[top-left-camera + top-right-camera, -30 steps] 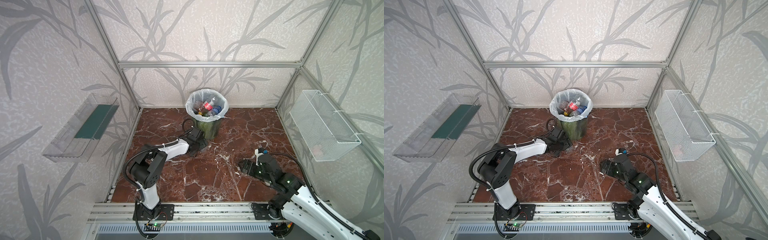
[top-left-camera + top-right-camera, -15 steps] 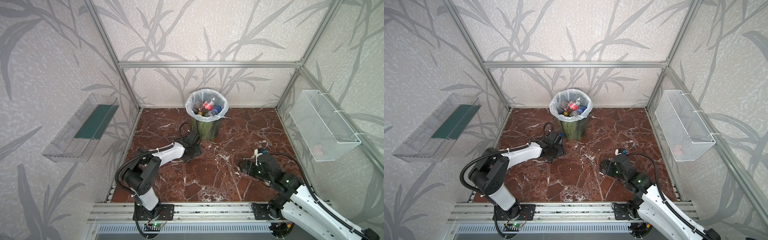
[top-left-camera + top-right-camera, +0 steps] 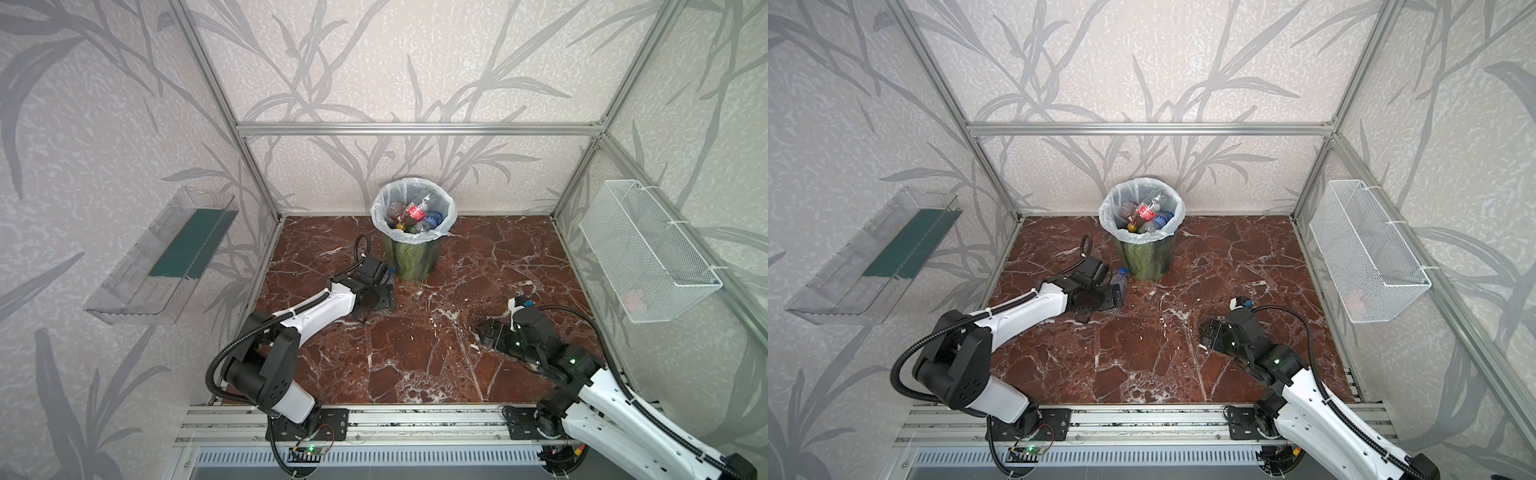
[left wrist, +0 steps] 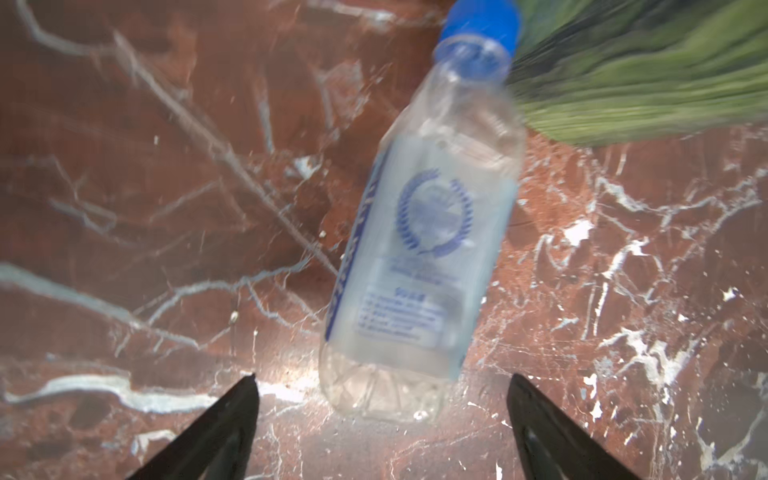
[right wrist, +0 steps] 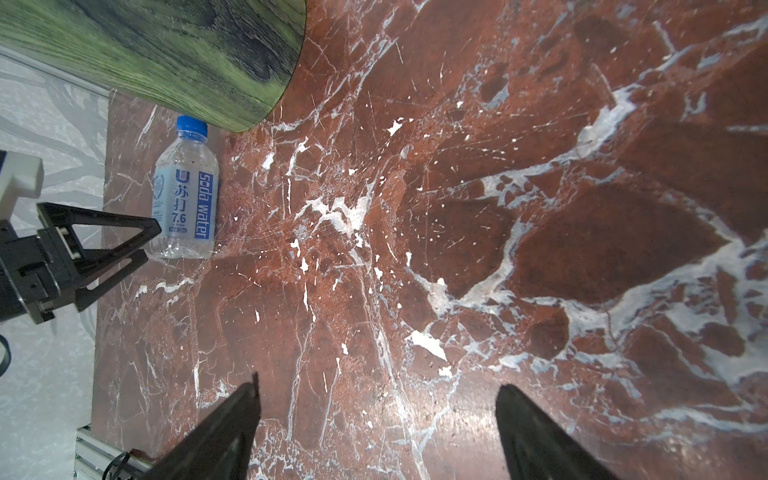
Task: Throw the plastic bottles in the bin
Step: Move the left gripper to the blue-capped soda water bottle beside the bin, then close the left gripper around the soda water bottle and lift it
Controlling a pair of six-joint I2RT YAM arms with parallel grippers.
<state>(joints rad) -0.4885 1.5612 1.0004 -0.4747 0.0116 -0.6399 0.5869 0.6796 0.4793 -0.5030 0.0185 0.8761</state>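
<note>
The bin stands at the back middle of the marble floor, green-sided with a white bag liner. It holds several plastic bottles. One clear bottle with a blue cap and label lies on the floor, its cap against the bin's base. My left gripper is open, low over the floor. Its fingertips reach either side of the bottle's bottom end without touching it. My right gripper is open and empty over bare floor to the right.
A clear plastic tray hangs on the left wall and a white wire-mesh basket on the right wall. Aluminium posts frame the cell, and a rail runs along the front edge with both arm bases on it.
My left arm's elbow has swung toward the front left and its gripper has drawn back a little from the bin's base. The right arm has not moved.
</note>
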